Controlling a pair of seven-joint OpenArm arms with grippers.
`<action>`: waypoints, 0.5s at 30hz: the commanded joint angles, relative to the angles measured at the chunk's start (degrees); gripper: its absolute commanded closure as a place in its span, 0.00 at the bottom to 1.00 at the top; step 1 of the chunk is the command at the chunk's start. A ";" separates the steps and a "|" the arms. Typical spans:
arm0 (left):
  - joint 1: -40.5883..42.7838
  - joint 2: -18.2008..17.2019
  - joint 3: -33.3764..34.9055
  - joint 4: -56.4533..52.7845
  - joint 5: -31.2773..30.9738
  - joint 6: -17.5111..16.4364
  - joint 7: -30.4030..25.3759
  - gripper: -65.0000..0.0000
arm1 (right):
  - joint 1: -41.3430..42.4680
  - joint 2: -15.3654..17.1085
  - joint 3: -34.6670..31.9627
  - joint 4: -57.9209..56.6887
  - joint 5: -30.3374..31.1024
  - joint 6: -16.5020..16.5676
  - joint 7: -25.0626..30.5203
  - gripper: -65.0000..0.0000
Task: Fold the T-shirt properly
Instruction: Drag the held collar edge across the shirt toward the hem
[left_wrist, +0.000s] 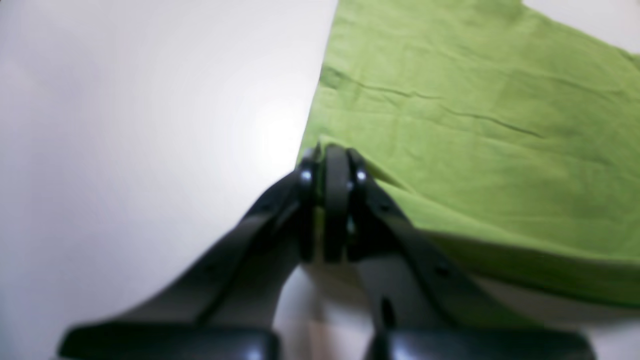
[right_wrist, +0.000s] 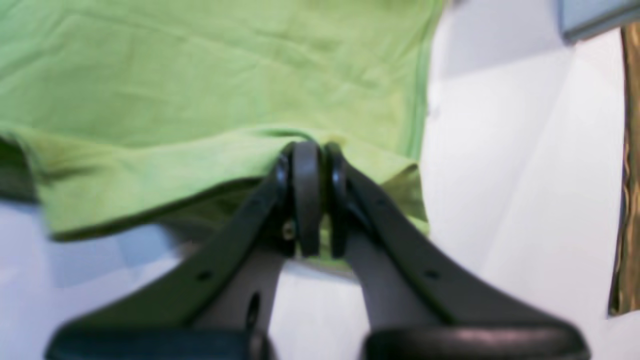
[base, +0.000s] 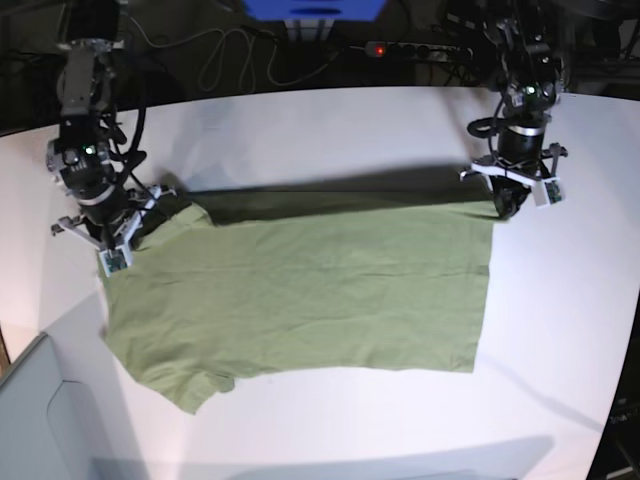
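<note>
Right now the T-shirt (base: 300, 295) lies spread across the middle of the white worktop (base: 330, 120), and I have its far edge pinched at both ends so that I can, as I judge it, lift that edge and carry it toward the near edge for a first fold. The hold at two well-separated points makes sense to me: it keeps the raised edge taut between the arms, so the cloth should come over as one straight line rather than sagging or bunching. The left claw (left_wrist: 330, 155) is pressed together on the corner of the fabric toward the worktop's far right corner; in its wrist view a thin strip of green shows between the closed tips. The right claw (right_wrist: 310, 150) is likewise pinching the shirt's edge near the worktop's left edge, by a sleeve, with a fold of cloth humped up over its tips and a flap hanging below. From the base view the far edge is lifted well up and a dark band of shaded cloth hangs down behind it, while the rest of the cloth lies flat. The shirt itself is plain olive green, no print, soft and lightly creased, with one short sleeve sticking out toward the near left corner. Nothing else lies on the worktop near it.
</note>
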 joint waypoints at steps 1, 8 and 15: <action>-0.97 -0.43 -0.28 0.32 -0.21 0.03 -1.55 1.00 | 1.34 0.60 -0.09 0.14 0.17 0.60 1.25 1.00; -4.49 -0.52 -0.28 -2.58 -0.21 0.03 -1.55 1.00 | 6.18 0.51 -0.18 -2.94 0.17 0.60 1.25 1.00; -5.98 -0.52 -0.28 -2.76 -0.21 0.03 -1.55 1.00 | 9.16 0.34 -2.64 -6.28 0.17 0.60 1.25 1.00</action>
